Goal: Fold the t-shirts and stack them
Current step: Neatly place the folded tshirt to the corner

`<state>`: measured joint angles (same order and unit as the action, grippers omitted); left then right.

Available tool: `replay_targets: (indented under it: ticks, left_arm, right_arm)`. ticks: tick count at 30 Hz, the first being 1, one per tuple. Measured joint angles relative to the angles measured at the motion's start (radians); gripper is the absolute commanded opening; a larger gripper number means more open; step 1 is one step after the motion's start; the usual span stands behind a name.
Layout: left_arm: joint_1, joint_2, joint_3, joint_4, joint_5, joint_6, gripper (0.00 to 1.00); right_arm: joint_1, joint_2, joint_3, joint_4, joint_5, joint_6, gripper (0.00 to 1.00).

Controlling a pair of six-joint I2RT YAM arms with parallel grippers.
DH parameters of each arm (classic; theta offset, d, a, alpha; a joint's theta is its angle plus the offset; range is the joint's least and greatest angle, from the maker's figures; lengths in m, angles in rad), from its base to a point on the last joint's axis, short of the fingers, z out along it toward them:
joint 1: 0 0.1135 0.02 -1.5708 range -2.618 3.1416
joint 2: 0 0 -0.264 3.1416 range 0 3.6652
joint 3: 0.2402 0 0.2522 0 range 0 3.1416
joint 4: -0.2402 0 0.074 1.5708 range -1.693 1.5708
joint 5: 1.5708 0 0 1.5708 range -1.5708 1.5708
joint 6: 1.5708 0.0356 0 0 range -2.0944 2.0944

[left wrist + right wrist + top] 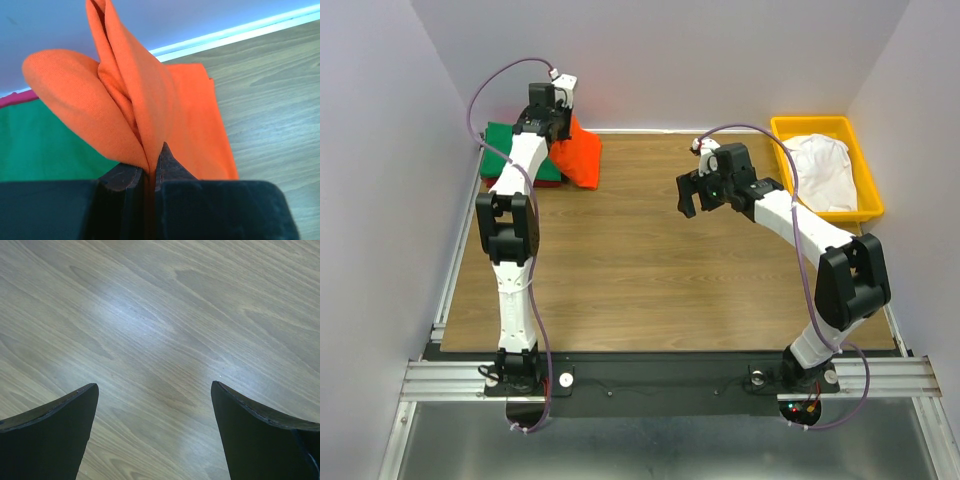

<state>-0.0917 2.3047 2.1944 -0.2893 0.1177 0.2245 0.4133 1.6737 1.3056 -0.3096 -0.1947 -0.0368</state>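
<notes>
Orange t-shirt [150,100] pinched between the left fingers [122,179].

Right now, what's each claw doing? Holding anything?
Left gripper: closed on the orange shirt.
Right gripper: open, holding nothing.

Left arm [512,300], right arm [790,215]: white links, black joints. Purple cables [480,90]. Right gripper [154,384]: black tapered fingers [260,440].

Shirt pile [508,150] lies far left; tray [810,122] holding one shirt [825,165], far right.
</notes>
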Motion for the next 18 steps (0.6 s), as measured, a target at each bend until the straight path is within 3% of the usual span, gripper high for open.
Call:
replay_targets:
  ticks: [18]
  left_arm:
    - [0.0, -0.041, 0.089, -0.033, 0.009, 0.044, 0.0]
  right_arm:
    - [0.0, 0.0, 0.0, 0.0, -0.008, 0.001, 1.0]
